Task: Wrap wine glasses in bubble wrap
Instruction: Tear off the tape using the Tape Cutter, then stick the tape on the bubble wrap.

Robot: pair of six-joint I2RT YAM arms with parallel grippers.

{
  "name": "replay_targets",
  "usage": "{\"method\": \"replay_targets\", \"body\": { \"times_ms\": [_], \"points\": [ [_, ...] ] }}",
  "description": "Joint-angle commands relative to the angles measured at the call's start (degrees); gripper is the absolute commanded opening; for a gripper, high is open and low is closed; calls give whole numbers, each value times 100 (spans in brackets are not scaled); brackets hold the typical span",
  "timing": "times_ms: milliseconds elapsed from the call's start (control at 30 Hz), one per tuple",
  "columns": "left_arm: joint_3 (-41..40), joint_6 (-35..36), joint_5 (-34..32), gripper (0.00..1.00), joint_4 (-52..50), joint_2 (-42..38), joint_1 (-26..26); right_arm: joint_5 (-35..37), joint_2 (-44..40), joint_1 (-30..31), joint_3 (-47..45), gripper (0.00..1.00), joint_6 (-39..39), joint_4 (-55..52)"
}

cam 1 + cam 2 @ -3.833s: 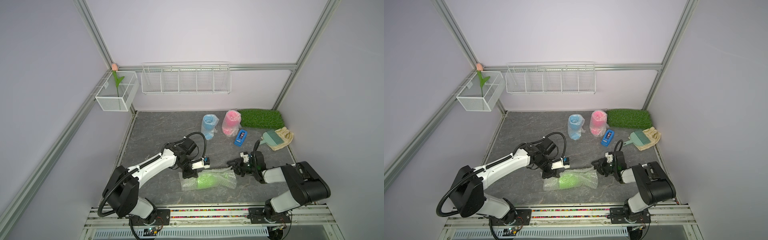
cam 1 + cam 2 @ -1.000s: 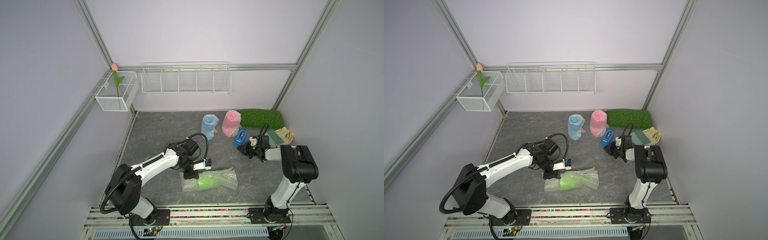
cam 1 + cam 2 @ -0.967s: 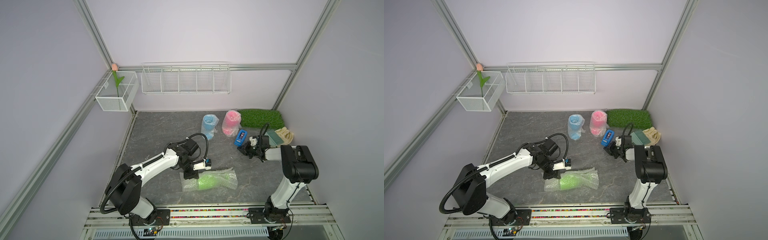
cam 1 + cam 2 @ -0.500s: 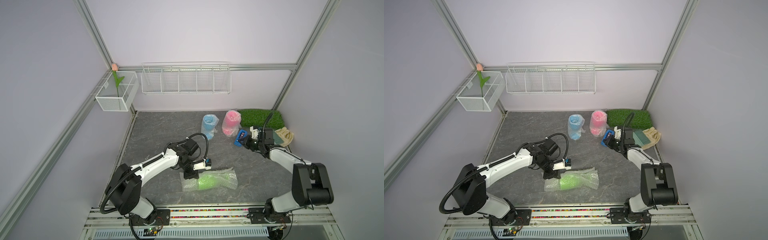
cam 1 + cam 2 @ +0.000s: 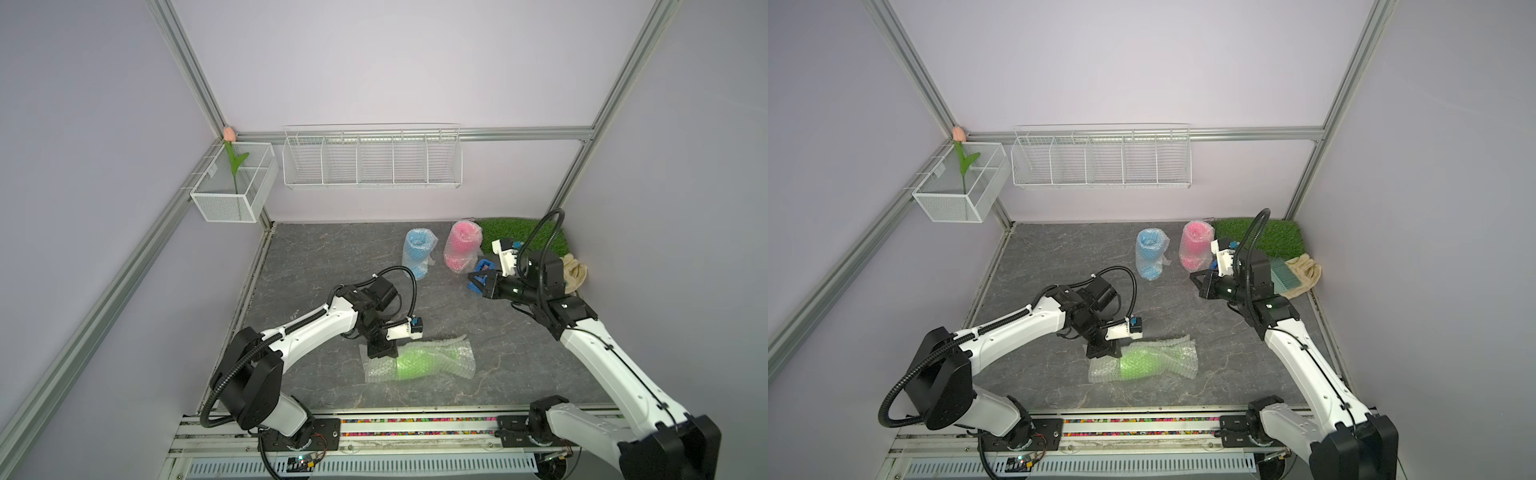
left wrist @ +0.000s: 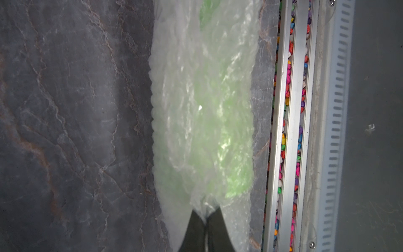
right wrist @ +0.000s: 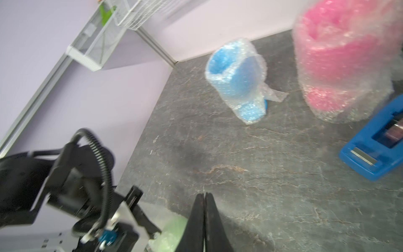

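A lime green wine glass (image 5: 415, 359) (image 5: 1138, 363) lies on its side near the front of the table, rolled in bubble wrap (image 5: 453, 357). My left gripper (image 5: 380, 351) (image 6: 206, 215) is shut on a bunched bit of that bubble wrap at the bundle's left end. Farther back stand a blue wine glass (image 5: 419, 251) (image 7: 239, 80) and a pink wine glass (image 5: 461, 249) (image 7: 340, 61), both wrapped. My right gripper (image 5: 473, 280) (image 7: 204, 195) hangs shut above the table by the pink glass, with nothing seen between its fingers.
A blue tape dispenser (image 5: 482, 266) (image 7: 375, 148) lies just behind my right gripper. A green grass mat (image 5: 519, 237) fills the back right corner, with a teal brush (image 5: 1283, 278) and a cloth (image 5: 1304, 270) beside it. Wire baskets (image 5: 370, 158) hang on the back wall.
My right arm has left the green bundle, gone back to the tape dispenser, and now shifts slightly left with its forearm raised. The left gripper has kept its hold and place.
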Motion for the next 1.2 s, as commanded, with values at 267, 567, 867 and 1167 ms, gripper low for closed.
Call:
{"method": "replay_targets", "body": {
  "times_ms": [267,567,867,1167],
  "points": [
    [27,201,62,0,-118,26,-27,232,-1322,1598,92,8,29,-1143],
    [73,197,112,0,-140,142,-31,301,-2012,2851,-834,9,357,-550],
    [-14,205,109,0,-56,34,-31,507,-1755,3847,-2098,7,-352,1548],
    [-129,254,168,0,57,-161,-31,1531,-994,3729,-2545,7,-1036,2860]
  ]
}}
